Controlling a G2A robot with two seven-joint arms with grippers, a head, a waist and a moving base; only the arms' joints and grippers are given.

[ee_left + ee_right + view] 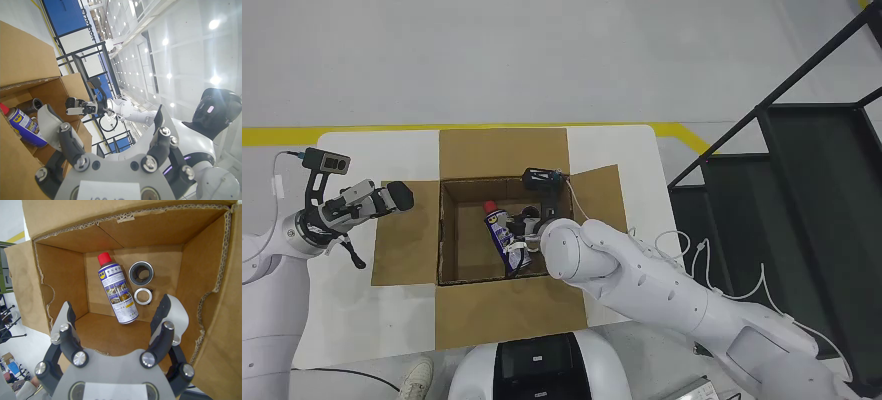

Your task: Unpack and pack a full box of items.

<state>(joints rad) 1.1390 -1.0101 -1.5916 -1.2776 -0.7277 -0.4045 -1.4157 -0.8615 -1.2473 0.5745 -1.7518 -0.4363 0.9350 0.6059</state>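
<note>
An open cardboard box [445,232] stands on the white table with its four flaps spread out. On its floor lies a blue spray can [117,289] with a red cap. Beside the can are a black bearing sleeve [140,273] and a small silver ring [143,296]. My right gripper [116,300] hangs open above the box opening, nothing between its fingers; from above it is over the can [497,230]. My left gripper [400,196] is open and empty over the box's left flap, outside the opening. From there I see the can [24,125] and the right gripper [69,106].
The table [362,150] has bare room to the left of the box and to the right of it. A black metal stair frame [802,150] stands off the table's right side. A yellow floor line [342,130] runs behind the table.
</note>
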